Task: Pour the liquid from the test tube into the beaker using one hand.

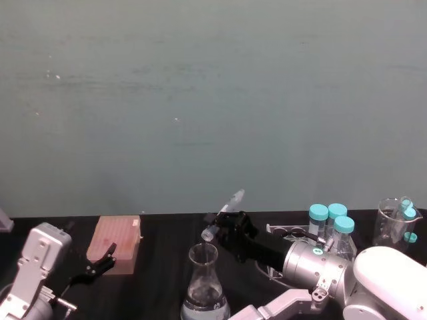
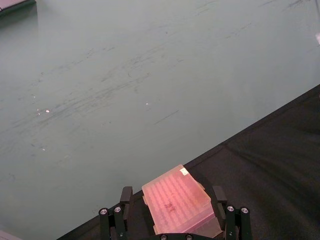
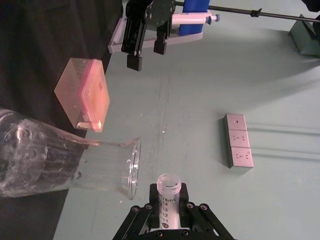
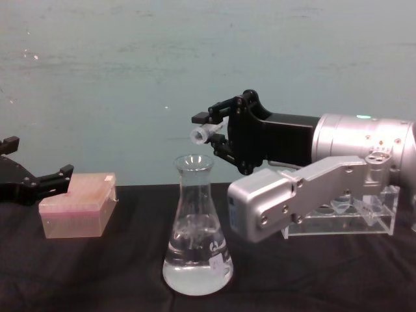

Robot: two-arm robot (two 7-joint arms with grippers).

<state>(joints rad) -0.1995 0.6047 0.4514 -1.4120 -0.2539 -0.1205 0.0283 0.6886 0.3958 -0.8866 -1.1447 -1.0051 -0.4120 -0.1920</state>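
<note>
The test tube is tipped nearly level above the black table, its open mouth pointing down toward the rim of the beaker and sitting just above and slightly to one side of it, not touching. Whether any liquid remains in the tube cannot be told. The right gripper is clamped on the tube's body, fingers closed against its sides. In the right wrist view the printed scale on the tube reads "15mL" with 14, 13, 12 and 11 below it. The beaker stands upright on the table with a pool of clear liquid across its wide base and a small white label low on the glass whose writing is too small to read. Behind the right arm a clear acrylic rack holds teal-capped tubes, and a glass beaker stands further right. To the left lies a pink box with a clear lid. The left gripper hovers near it with its fingers spread apart, holding nothing.
</note>
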